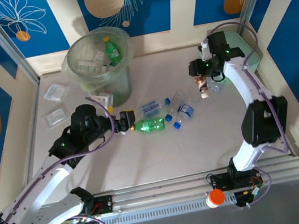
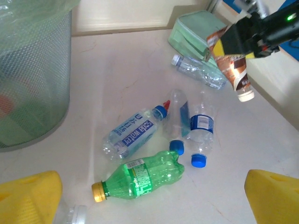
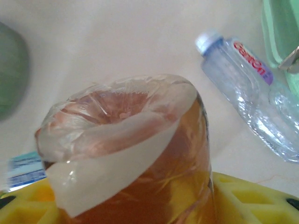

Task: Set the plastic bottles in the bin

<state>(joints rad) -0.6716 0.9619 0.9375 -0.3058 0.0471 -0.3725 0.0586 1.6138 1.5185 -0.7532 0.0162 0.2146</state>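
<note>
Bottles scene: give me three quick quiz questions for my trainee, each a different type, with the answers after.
1. True or false: the right gripper grips a brown bottle.
2. The green bottle lying on the table has which cap? A blue, B yellow, C red.
3. Fill in: the left gripper is ____.
Key: 1 true; 2 B; 3 open.
</note>
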